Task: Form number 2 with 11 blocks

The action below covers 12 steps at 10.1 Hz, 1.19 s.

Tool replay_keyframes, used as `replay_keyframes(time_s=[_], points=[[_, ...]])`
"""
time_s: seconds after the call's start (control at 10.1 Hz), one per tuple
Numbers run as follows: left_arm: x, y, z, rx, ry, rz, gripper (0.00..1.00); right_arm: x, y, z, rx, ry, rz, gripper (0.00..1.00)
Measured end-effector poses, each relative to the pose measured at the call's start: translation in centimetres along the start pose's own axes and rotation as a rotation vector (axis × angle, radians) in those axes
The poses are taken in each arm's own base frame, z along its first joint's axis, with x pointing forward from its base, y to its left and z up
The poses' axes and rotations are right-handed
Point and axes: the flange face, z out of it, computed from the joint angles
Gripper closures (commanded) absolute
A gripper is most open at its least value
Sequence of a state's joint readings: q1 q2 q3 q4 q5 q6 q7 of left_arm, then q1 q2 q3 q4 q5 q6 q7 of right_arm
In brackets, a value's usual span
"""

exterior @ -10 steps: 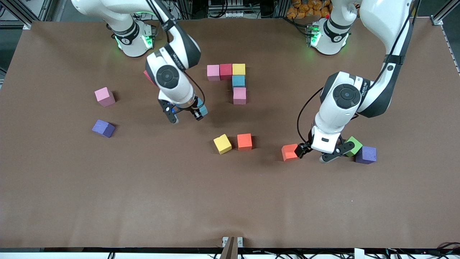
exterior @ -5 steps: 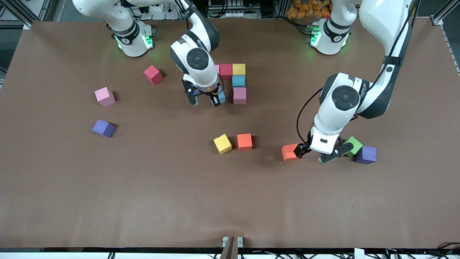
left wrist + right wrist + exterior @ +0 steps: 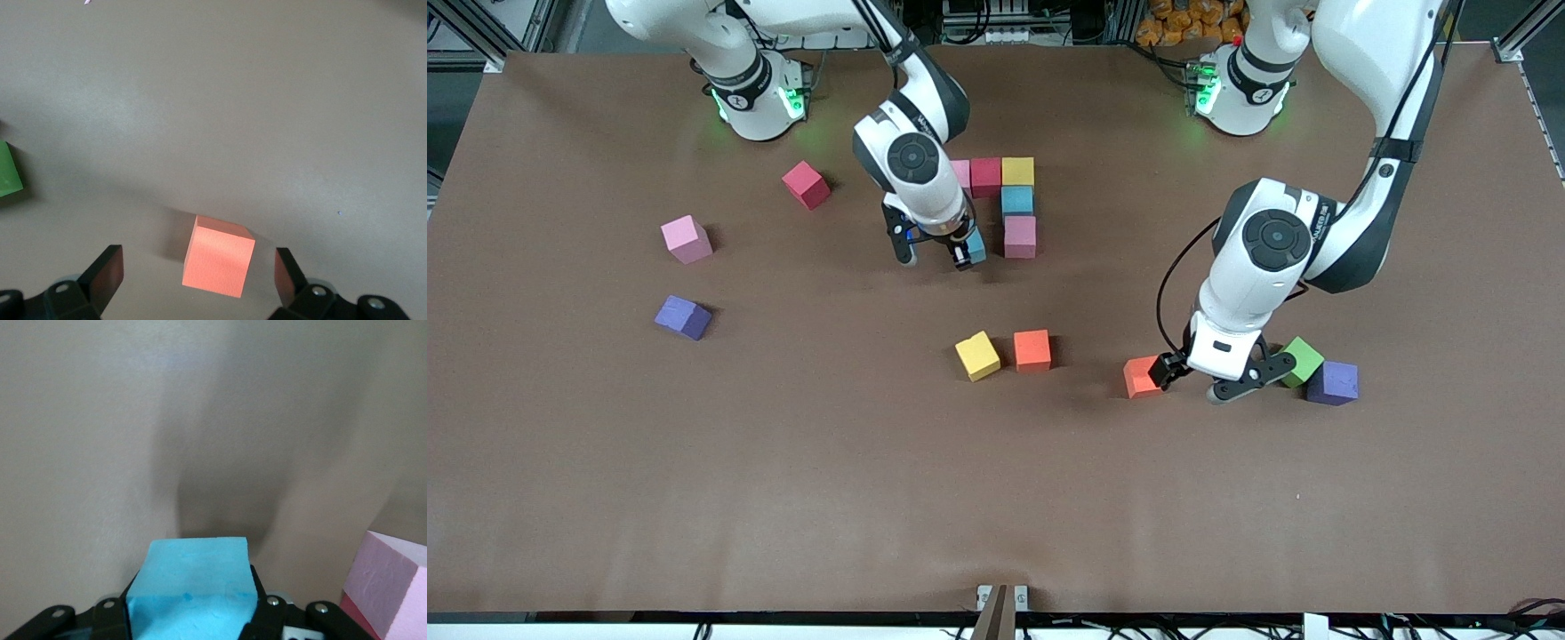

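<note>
1. Five blocks already form the start of the number 2 [image 3: 1000, 200], upper centre of the front view: top row pink block [image 3: 960, 173], crimson block [image 3: 985, 175], yellow block [image 3: 1017, 171], then a light blue block [image 3: 1016, 200] and a second pink block [image 3: 1020, 236] running down under the yellow; likely top bar plus the upper side stroke.
2. Right gripper [image 3: 931, 256] is clenched on a light blue cube [image 3: 192, 590], low over the table just beside the second pink block; probably there to fill the middle row.
3. Left gripper [image 3: 1199, 380], lower right of the front view, is spread wide, holding nothing; an orange block [image 3: 218, 255] sits on the table between its fingers in the left wrist view, so it looks lined up for a pick.
4. Spare cubes: green block [image 3: 1303, 361] and purple block [image 3: 1333, 382] touching, just beside the left gripper; loose yellow block [image 3: 977, 356] and another orange block [image 3: 1032, 349] at centre.
5. Loose crimson block [image 3: 806, 184], loose pink block [image 3: 686, 239] and second purple block [image 3: 682, 317] lie scattered at the frame's left.
</note>
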<state>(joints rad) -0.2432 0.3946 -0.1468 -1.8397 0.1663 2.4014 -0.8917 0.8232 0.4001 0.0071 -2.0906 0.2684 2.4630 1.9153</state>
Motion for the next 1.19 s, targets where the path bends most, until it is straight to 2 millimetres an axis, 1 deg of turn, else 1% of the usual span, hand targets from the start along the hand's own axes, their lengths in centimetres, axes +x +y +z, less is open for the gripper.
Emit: replay_keyframes(time_s=[0.3,0.5,0.79,1.19], points=[[-0.1,0.6,-0.5,-0.011,0.005,0.008,0.0,0.2,0.3,0.5,-0.02,-0.027,0.044,1.0],[-0.1,0.6,-0.5,-0.011,0.005,0.013,0.0,-0.4,0.8,1.4,-0.018,-0.035,0.046,1.0],[-0.1,0.7,-0.5,-0.011,0.005,0.023,0.0,-0.5,0.7,2.8,0.003,-0.038,0.104,1.0],[-0.1,0.7,-0.6,-0.012,0.006,0.036,0.0,-1.0,0.9,3.4,0.006,-0.039,0.133,1.0]])
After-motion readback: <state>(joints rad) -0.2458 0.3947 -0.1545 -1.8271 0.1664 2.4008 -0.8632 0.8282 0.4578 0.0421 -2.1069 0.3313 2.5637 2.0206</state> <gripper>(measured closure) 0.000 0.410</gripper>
